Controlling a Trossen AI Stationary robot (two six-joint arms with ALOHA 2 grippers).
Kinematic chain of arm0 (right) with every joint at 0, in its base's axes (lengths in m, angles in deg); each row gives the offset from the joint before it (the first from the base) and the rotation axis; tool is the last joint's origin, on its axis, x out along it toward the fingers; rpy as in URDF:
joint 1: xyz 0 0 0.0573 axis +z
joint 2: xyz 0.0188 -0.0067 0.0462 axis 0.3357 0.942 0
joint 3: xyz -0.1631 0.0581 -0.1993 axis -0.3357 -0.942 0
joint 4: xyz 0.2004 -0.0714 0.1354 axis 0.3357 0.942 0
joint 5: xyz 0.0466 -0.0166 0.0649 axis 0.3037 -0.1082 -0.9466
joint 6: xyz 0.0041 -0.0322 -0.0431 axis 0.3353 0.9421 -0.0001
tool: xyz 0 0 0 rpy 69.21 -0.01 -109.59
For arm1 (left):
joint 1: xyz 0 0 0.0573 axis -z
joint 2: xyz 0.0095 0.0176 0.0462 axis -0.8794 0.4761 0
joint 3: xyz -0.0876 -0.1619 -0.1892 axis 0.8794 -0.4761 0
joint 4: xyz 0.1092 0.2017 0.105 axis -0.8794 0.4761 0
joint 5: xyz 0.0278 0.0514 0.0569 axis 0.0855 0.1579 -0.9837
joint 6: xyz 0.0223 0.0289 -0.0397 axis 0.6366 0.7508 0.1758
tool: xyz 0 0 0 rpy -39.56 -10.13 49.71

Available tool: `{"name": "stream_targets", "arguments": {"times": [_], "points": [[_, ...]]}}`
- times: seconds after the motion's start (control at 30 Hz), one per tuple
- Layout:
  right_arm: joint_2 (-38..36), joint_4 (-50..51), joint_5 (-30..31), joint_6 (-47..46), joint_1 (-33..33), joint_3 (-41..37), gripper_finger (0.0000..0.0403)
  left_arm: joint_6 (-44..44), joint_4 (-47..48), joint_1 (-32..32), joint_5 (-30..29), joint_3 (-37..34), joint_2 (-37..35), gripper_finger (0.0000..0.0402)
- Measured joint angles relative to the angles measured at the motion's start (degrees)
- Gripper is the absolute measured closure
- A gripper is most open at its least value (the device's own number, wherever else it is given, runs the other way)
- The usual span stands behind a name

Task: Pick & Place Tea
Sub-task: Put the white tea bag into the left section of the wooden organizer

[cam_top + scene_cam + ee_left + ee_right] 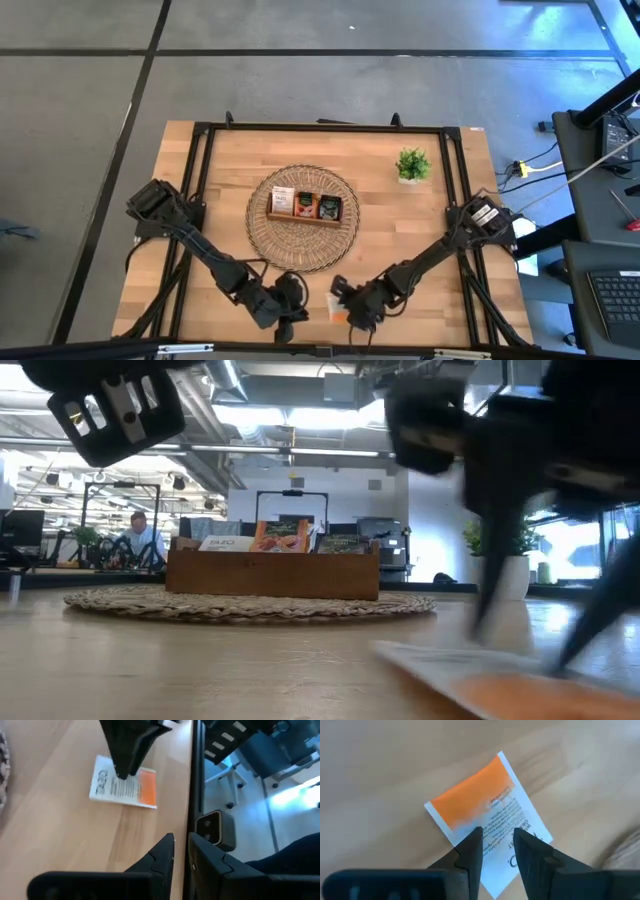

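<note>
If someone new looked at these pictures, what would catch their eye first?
Probably the white-and-orange tea sachet lying flat on the bare wood at the table's near edge, with the right gripper poised over it, fingers slightly apart. Next, the wooden tray of sachets on the round woven mat mid-table. The left gripper waits beside the right one.

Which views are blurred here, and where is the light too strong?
Low view: the near sachet and right gripper are out of focus, with bright windows behind them; the wooden tray is sharper. Left wrist view: glare beyond the table edge. Right wrist view: the sachet's print is smeared.
</note>
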Motion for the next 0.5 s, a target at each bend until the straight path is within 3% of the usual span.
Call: {"name": "stream_targets", "arguments": {"times": [0.13, 0.3, 0.37, 0.5], "points": [[0.3, -4.5, -0.5, 17.9, -2.0, -0.2, 0.0288, 0.0, 1.7, -0.9, 0.1, 0.0, 0.0, 0.0350], [0.3, -5.3, -4.3, 29.6, -3.8, -0.2, 0.0288, 0.3, 3.3, -2.5, 0.1, 0.0, 0.0, 0.0346], [0.2, -7.4, 0.0, 28.7, -3.8, -0.3, 0.0288, 0.3, 3.7, -3.3, 0.1, 0.0, 0.0, 0.0345], [-1.8, -10.9, 11.0, 11.8, -3.4, 2.4, 0.0288, -1.1, 4.5, -4.9, 0.2, 0.0, 0.0, 0.0347]]}}
